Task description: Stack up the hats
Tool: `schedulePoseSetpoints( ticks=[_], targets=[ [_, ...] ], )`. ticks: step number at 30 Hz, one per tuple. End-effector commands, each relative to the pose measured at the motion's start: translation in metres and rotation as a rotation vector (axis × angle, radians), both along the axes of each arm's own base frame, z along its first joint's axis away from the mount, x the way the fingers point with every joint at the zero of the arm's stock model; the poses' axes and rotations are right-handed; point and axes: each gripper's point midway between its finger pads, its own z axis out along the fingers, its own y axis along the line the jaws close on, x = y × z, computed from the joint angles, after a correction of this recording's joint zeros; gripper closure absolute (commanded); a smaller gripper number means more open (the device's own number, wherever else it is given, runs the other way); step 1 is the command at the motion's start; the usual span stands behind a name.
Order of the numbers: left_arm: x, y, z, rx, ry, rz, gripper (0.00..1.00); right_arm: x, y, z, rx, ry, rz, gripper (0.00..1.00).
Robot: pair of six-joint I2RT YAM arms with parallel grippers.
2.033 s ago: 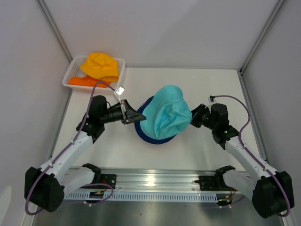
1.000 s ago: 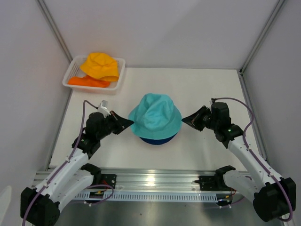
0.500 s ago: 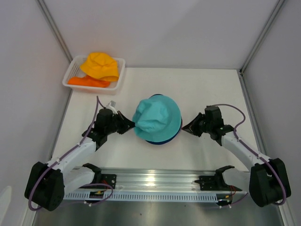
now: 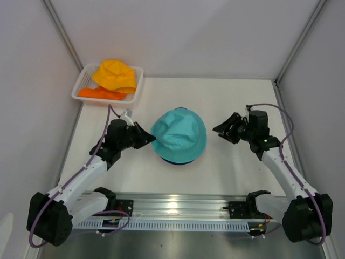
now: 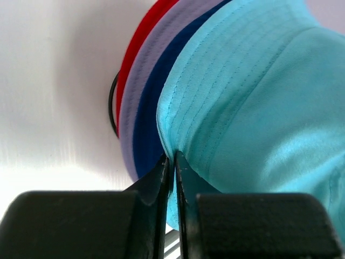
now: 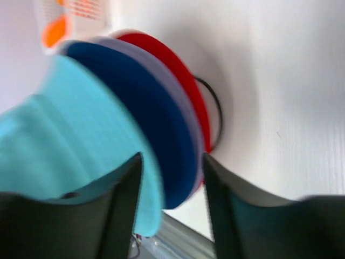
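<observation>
A teal hat (image 4: 180, 135) sits on top of a pile over a dark blue hat (image 4: 178, 160). In the left wrist view the brims lie layered: teal hat (image 5: 259, 97), dark blue hat (image 5: 146, 135), lilac hat (image 5: 128, 108), red hat (image 5: 137, 48). My left gripper (image 4: 151, 139) is shut on the teal brim's left edge, its jaws (image 5: 172, 162) pinching the fabric. My right gripper (image 4: 222, 131) stands open a little to the right of the pile, holding nothing. Its view is blurred and shows the teal hat (image 6: 70, 124), dark blue hat (image 6: 145, 118) and red hat (image 6: 186, 81).
A white slatted basket (image 4: 81, 83) at the back left holds a yellow hat (image 4: 114, 74) over an orange hat (image 4: 99, 94). A black wire stand (image 5: 111, 105) shows under the pile. Walls close the table's left, right and back sides.
The right gripper has let go of the teal brim, opened and drawn back to the right. The teal hat has settled onto the pile. The left gripper still pinches the brim.
</observation>
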Motion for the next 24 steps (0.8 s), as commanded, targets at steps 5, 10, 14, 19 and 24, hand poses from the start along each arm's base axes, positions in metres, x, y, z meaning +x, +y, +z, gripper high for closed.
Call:
schedulePoseSetpoints(
  ticks=[5,10,14,19,24],
  targets=[
    [0.011,-0.010,0.037,0.009,-0.094,-0.058,0.95,0.020,0.021,0.112,0.133,-0.403,0.193,0.23],
    [0.015,-0.017,0.032,0.031,-0.062,-0.080,0.99,0.032,0.034,0.104,0.134,-0.417,0.244,0.14],
    [0.016,-0.017,0.020,0.049,-0.021,-0.072,0.99,0.038,0.038,0.084,0.156,-0.383,0.254,0.15],
    [0.015,-0.018,0.006,0.068,0.023,-0.065,0.99,0.040,0.048,0.070,0.202,-0.345,0.282,0.20],
    [0.016,-0.017,-0.002,0.078,0.046,-0.052,0.99,0.040,0.058,0.070,0.225,-0.345,0.322,0.24]
  ],
)
